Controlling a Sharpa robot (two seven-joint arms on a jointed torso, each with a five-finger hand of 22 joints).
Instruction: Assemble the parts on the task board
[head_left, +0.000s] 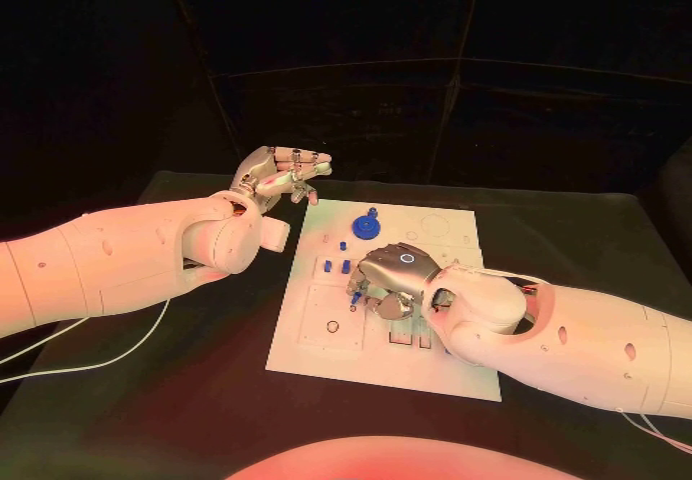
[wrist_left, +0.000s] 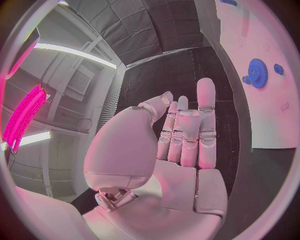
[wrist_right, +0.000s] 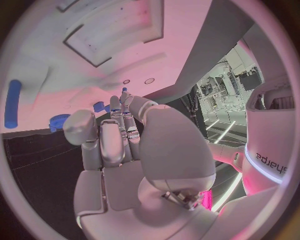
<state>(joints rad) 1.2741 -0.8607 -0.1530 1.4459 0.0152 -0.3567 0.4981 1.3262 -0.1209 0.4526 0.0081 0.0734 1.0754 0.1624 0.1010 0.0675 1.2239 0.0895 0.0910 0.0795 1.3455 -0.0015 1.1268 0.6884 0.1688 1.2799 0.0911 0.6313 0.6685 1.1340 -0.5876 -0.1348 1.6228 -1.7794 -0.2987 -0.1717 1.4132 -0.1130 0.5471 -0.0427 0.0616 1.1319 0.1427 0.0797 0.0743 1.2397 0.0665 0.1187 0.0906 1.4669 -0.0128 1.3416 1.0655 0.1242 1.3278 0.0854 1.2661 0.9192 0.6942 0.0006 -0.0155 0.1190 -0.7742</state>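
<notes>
Looking down from the head view, we judge the main risk to be our right hand (head_left: 392, 275), which hangs low over the middle of the task board (head_left: 447, 375) with fingers curled downward among the small blue parts (head_left: 336, 266): a careless drop or sideways sweep could knock the upright pegs over or push a piece out of its seat. We cannot tell here whether it pinches the little blue piece at its fingertips or merely touches it. The blue gear (head_left: 368, 227) sits at the far end of the board, just beyond that hand. Our left hand (head_left: 281, 175) is raised past the board's far-left corner, above the surface (head_left: 173, 400), well apart from every part.

From the left wrist view, our left hand (wrist_left: 181, 140) is released, fingers straight and close together, holding nothing; the blue gear (wrist_left: 257, 73) lies on the board off to its side, clear of contact.

From the right wrist view, our right hand (wrist_right: 119, 135) has its fingers folded toward the board, tips near a small blue piece (wrist_right: 100, 106). A blue cylinder (wrist_right: 13, 103) lies further off. Whether anything is grasped stays hidden, so a slip could go unnoticed.
</notes>
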